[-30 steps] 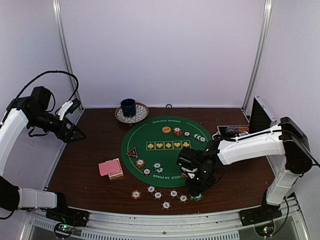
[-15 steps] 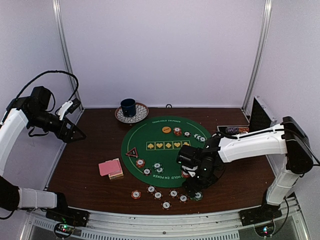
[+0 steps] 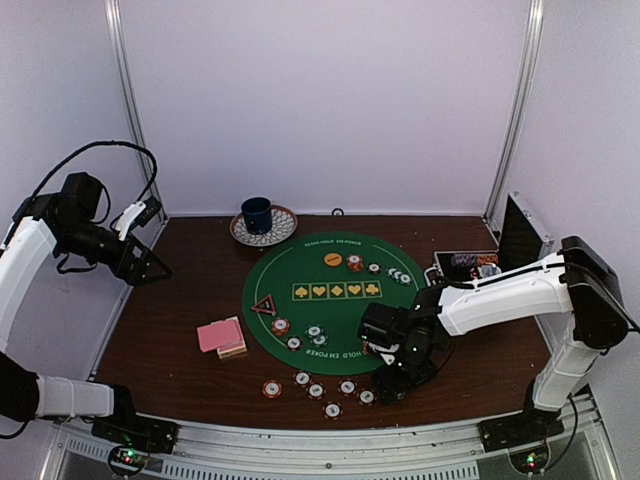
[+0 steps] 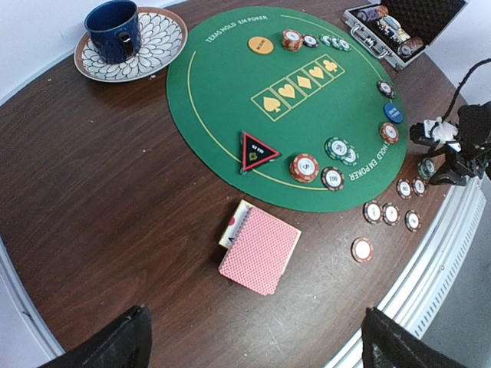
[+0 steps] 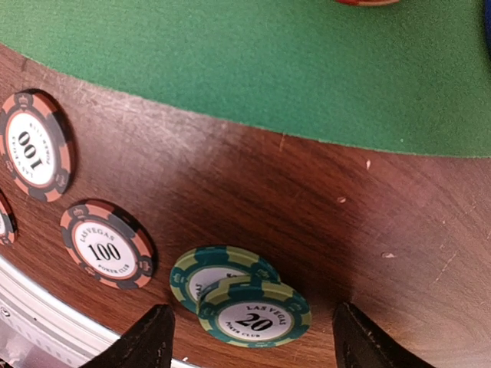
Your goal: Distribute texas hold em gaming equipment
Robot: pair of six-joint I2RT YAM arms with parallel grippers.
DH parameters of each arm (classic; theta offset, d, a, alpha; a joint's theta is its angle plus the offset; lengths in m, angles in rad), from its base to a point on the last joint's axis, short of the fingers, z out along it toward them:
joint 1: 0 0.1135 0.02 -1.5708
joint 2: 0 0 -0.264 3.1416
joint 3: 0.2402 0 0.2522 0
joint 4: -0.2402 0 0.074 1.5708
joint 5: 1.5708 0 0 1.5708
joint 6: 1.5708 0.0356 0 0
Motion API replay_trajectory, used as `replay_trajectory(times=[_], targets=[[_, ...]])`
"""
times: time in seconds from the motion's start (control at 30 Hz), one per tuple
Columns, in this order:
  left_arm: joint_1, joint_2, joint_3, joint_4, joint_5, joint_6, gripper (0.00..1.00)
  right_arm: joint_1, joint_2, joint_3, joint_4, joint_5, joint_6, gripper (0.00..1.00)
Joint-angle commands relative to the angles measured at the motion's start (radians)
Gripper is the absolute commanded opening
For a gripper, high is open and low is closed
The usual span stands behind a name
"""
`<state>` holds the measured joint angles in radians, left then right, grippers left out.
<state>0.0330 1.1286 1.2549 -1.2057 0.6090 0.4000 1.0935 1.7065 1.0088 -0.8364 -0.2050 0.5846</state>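
Right hand (image 5: 252,339) spread, astride two overlapping green chips (image 5: 244,300) on the brown table (image 5: 307,207), touching neither

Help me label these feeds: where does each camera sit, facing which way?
Top external: above and behind, looking down on the green mat; left arm, right arm visible.
Left wrist: high at left, facing across the mat; left gripper fingers below.
Right wrist: low, facing down at green chips between right gripper fingers.
Shared: top and left wrist both show pink cards.

Soft, even overhead light, faint shadow beside the green chips (image 5: 253,314), mild wide-angle bending at wrist-view edges
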Motion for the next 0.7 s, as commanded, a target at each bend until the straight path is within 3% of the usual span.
replay_trajectory(times=[0.0,0.3,0.67], targets=[[0.005,-0.003,0.02,0.001,0.005,0.017,0.98,0.006,0.01,0.0,0.029,-0.004,0.005,0.73],[0.005,-0.003,0.023,0.001,0.007,0.016,0.98,0.006,0.025,0.02,0.028,0.0,-0.002,0.61],[0.005,-0.009,0.02,0.001,0.002,0.016,0.98,0.009,0.002,0.053,-0.023,0.022,-0.012,0.4]])
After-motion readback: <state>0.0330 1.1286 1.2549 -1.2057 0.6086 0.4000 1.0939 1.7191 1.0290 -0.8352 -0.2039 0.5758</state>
